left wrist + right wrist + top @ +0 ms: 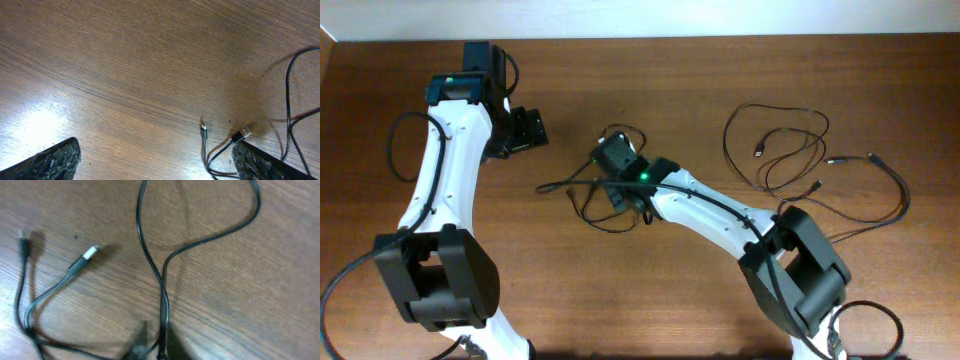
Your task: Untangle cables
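Observation:
Thin black cables lie in two groups. One small tangle (592, 205) sits mid-table under my right gripper (610, 160); looser loops (790, 150) spread at the right. In the right wrist view a cable loop (150, 260) runs down into my right gripper (162, 352), whose jaws are shut on that strand. A silver USB plug (90, 253) and a small plug (21, 235) lie to its left. My left gripper (525, 130) hovers open to the left of the tangle. Between its fingers (45, 162) is bare wood, with the USB plug (245, 132) beside the right finger.
The wooden table (650, 80) ends at a pale wall along the top edge. Thick black arm cables (395, 145) hang beside the left arm and near the right arm's base (870, 320).

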Tool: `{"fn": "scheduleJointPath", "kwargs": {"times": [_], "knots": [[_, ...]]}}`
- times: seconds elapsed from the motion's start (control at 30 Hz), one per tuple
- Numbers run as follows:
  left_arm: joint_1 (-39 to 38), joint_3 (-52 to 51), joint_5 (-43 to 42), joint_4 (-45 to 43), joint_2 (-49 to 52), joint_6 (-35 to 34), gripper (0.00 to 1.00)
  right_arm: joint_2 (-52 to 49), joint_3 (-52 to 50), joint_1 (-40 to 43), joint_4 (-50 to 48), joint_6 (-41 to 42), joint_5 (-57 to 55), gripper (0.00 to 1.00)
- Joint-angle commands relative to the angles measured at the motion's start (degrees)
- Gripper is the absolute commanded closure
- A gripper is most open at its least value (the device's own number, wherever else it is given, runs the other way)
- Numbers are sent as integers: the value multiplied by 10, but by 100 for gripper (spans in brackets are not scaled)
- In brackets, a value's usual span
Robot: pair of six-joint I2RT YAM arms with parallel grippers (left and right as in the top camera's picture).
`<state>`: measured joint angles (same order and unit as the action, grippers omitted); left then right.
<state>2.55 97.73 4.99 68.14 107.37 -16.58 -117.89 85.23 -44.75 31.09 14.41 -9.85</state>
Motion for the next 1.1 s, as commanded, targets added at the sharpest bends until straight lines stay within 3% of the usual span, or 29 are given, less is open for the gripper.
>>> {"fn": "scheduleJointPath", "kwargs": {"times": [0.0,0.07,0.13,0.23,0.3,0.33,0.37,0.43,0.53,0.63,0.77,0.83,0.93,0.97,1.07], "knots": [[0,11,6,1,-1,-8,1,-19,2,12,-9,0,-12,96],[0,11,6,1,-1,-8,1,-19,2,21,-25,0,-13,93],[0,11,6,1,-1,-7,1,-19,2,26,-30,0,-12,80],[0,11,7,1,-1,-7,1,-21,2,27,-34,0,4,72],[0,11,7,1,-1,-7,1,-31,2,27,-47,0,9,58],[0,11,7,1,-1,-7,1,-36,2,27,-55,0,9,36],[0,11,6,1,-1,-7,1,-45,2,27,-64,0,9,25],[0,11,7,1,-1,-7,1,-56,2,27,-78,0,11,12],[0,11,6,1,-1,-7,1,-79,1,28,-120,0,13,6],[0,11,7,1,-1,-7,1,-97,1,28,-134,-1,13,11],[0,11,7,1,-1,-7,1,-100,1,28,-142,-11,13,31],[0,11,6,1,-1,-7,1,-100,1,28,-142,-50,13,60],[0,11,7,1,-1,-7,1,-100,1,28,-135,-54,13,91],[0,11,6,1,-1,-7,1,-100,1,28,-131,-55,20,96],[0,11,7,1,-1,-7,1,-68,3,29,-73,-54,22,96]]}}
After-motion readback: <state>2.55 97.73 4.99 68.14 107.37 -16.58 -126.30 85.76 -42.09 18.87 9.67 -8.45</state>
